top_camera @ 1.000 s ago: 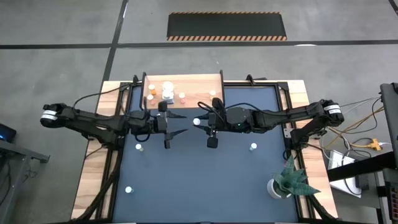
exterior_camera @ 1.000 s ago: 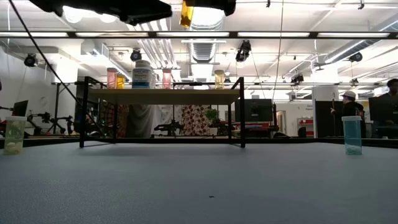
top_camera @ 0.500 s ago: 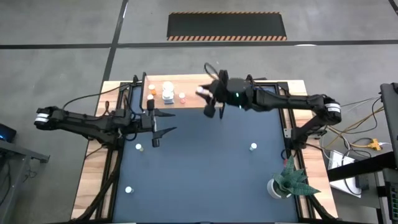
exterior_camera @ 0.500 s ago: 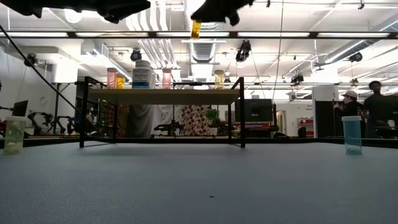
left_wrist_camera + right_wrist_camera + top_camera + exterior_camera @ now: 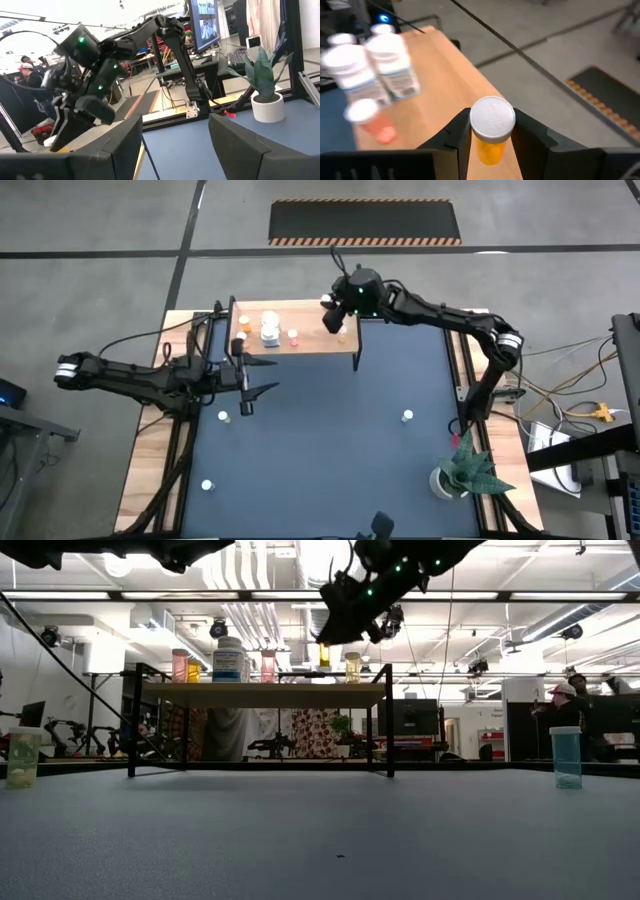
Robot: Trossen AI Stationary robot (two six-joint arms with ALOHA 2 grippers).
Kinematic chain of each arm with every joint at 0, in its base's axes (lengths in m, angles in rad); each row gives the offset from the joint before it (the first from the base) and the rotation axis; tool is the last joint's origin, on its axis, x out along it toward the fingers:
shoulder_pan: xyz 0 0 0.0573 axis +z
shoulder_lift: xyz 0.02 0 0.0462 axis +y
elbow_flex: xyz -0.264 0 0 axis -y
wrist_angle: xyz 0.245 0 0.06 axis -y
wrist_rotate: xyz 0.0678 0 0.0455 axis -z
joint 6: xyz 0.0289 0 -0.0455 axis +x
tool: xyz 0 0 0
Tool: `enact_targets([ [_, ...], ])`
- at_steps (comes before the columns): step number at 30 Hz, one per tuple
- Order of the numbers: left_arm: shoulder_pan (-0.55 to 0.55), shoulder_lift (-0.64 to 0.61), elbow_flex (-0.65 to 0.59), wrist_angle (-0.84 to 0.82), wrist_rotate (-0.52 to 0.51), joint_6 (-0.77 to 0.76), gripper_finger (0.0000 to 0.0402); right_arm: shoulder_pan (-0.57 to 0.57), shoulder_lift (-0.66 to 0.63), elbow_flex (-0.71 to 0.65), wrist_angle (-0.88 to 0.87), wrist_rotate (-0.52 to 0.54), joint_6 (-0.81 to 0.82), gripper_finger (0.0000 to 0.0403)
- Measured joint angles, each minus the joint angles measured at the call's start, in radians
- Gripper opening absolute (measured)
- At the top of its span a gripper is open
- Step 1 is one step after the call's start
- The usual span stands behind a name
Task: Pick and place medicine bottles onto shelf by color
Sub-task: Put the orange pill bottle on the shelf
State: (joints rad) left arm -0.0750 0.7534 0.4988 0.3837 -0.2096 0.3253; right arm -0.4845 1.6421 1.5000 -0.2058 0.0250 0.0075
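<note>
Dark mat (image 5: 330, 440), wooden shelf (image 5: 300, 340) at far edge. Right gripper (image 5: 490, 131) clamped on orange bottle (image 5: 491, 131) (upright, cap up), right over shelf. Left gripper (image 5: 245, 380) wide, empty, near shelf corner.

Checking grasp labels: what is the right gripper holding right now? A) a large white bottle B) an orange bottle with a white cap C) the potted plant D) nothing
B: in the right wrist view the right gripper has its fingers on either side of an orange bottle with a white cap, above the shelf.
</note>
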Motion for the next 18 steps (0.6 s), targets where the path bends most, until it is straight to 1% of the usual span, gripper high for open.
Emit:
enact_targets([
  [5, 0.000, -0.010, 0.000, -0.001, 0.000, 0.026, 0.0212, -0.036, 0.026, 0.002, -0.025, -0.035, 0.046, 0.0111],
  [18, 0.000, -0.017, -0.003, -0.006, 0.000, 0.031, 0.0212, -0.040, 0.089, -0.001, -0.034, -0.033, 0.049, 0.0112],
])
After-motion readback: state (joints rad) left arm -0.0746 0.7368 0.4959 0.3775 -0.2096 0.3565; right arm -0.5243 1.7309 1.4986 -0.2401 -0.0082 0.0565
